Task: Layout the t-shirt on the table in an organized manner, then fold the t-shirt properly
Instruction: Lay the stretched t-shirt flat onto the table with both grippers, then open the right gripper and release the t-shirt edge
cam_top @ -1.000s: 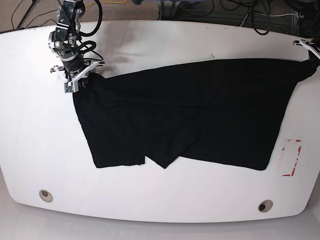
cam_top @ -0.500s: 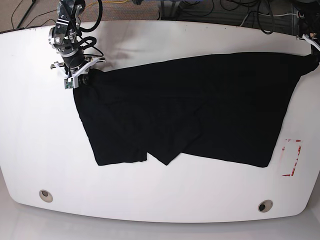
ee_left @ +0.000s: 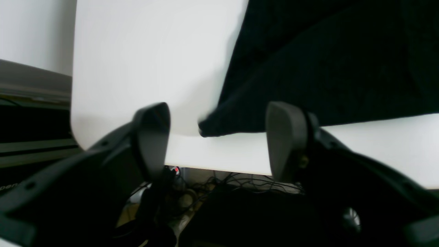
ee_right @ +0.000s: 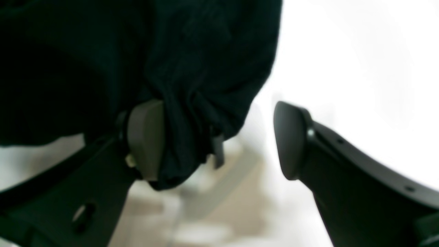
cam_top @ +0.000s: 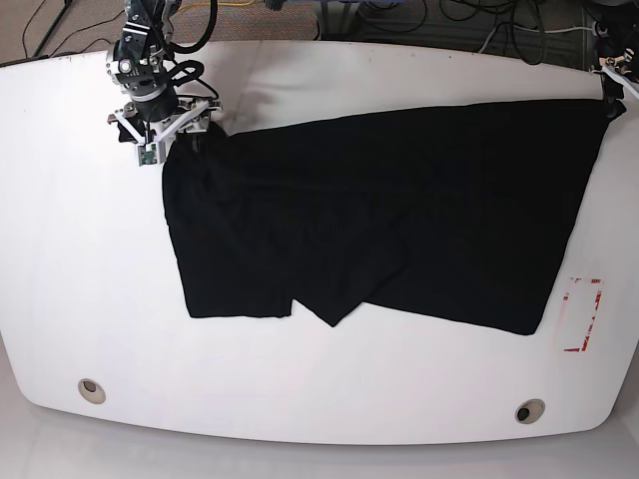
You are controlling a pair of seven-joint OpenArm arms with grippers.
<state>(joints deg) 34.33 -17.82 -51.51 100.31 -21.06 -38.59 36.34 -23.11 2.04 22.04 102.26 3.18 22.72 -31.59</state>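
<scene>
The black t-shirt [cam_top: 379,210] lies spread wide across the white table [cam_top: 80,249], with a folded flap at its near edge. My right gripper [cam_top: 168,130] is at the shirt's far left corner. In the right wrist view this gripper [ee_right: 219,137] is open, and bunched shirt cloth [ee_right: 192,103] hangs against one finger [ee_right: 145,144]. My left gripper [cam_top: 611,85] is at the far right corner. In the left wrist view it [ee_left: 217,130] is open, and the shirt's corner [ee_left: 209,127] lies flat on the table [ee_left: 137,51] between the fingers, ungripped.
A red-and-white rectangle mark [cam_top: 582,314] sits near the right edge. Two metal grommets [cam_top: 91,389] [cam_top: 529,410] sit near the front edge. Cables and gear lie beyond the far edge [cam_top: 419,20], also under the table edge in the left wrist view [ee_left: 212,192].
Both grippers moved toward the far edge, drawing the shirt's top edge back and straighter. The right corner, bunched before, now lies flat. The right gripper's jaws spread.
</scene>
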